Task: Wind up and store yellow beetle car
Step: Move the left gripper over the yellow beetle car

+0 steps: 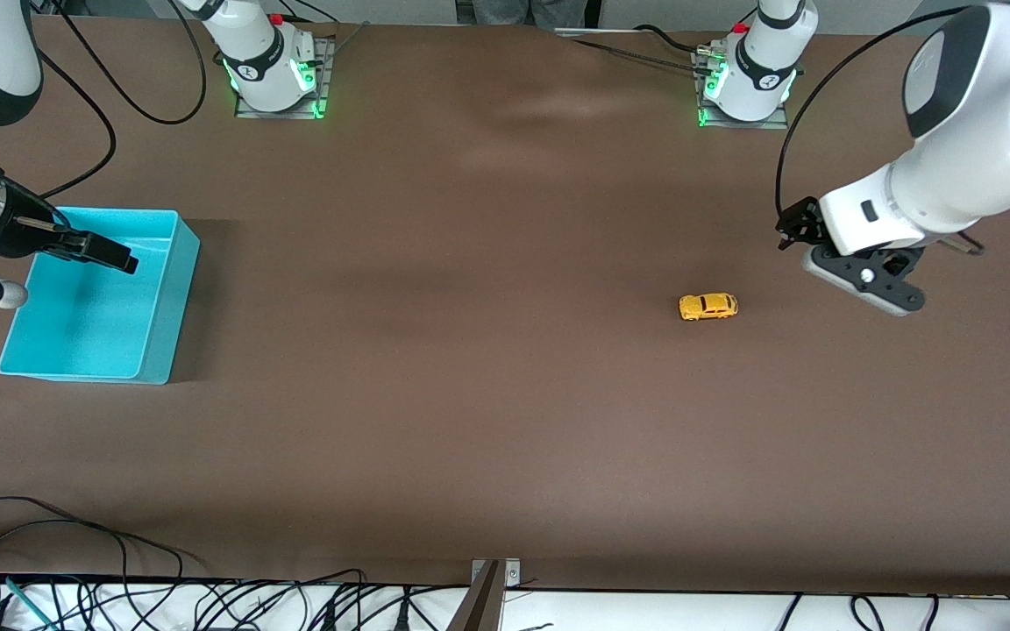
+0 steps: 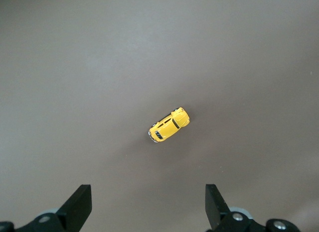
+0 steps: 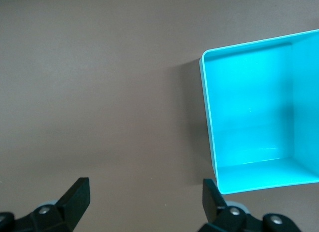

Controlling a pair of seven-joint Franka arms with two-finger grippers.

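Sitting on its wheels on the bare brown table (image 1: 487,368), the car (image 1: 707,306) is lying toward the left arm's end, well apart from the bin (image 1: 167,298). Left claw (image 2: 148,208) is hovering over the table near the car, spread wide and empty. Right claw (image 3: 144,204) is hanging over the bin's edge, also spread wide and empty.

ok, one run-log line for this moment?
yellow beetle car: on table, untouched | left tool: open, above car | right tool: open, by teal bin | bin: empty
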